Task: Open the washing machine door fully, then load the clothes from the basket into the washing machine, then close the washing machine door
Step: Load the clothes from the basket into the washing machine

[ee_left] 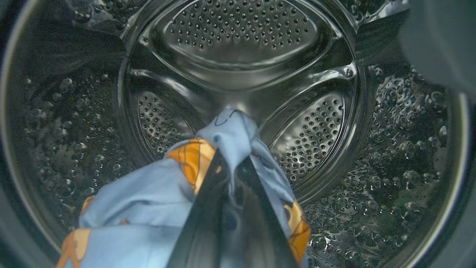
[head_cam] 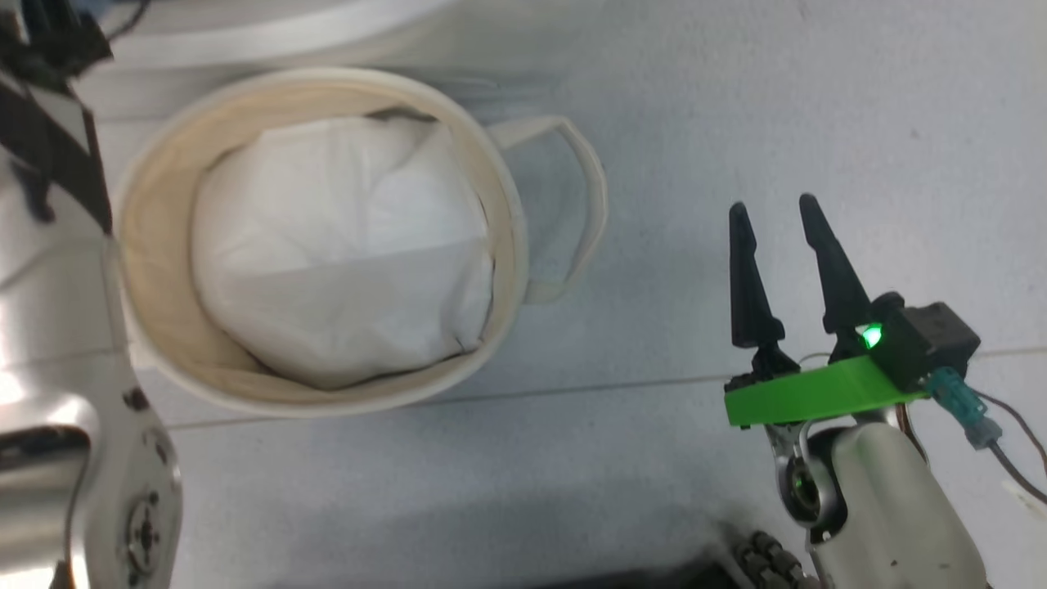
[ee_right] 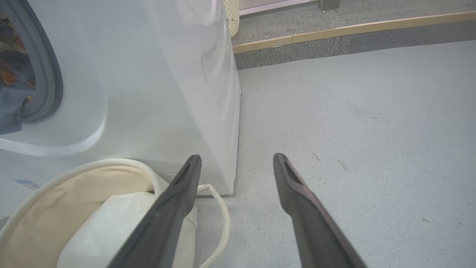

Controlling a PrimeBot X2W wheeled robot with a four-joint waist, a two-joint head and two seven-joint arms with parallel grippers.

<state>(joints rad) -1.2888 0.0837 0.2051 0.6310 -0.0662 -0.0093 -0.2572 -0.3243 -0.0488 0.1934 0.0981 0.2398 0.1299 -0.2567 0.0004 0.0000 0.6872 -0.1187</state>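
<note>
In the left wrist view, the left gripper (ee_left: 232, 165) is inside the perforated steel drum (ee_left: 238, 48) of the big white boxy washing machine (ee_right: 167, 93). Its jaws are pressed together on a fold of the light blue, bear-printed clothes (ee_left: 148, 201), which trail from the frame's centre to its lower left. In the head view, the right gripper (head_cam: 775, 204) hovers at the right over the pale grey floor (head_cam: 818, 98), jaws spread and holding nothing. The small round cream canvas basket (head_cam: 155, 196) sits at the left of the frame and holds a plain white liner (head_cam: 343, 245). In the right wrist view the basket lies at the lower left, just in front of the machine.
</note>
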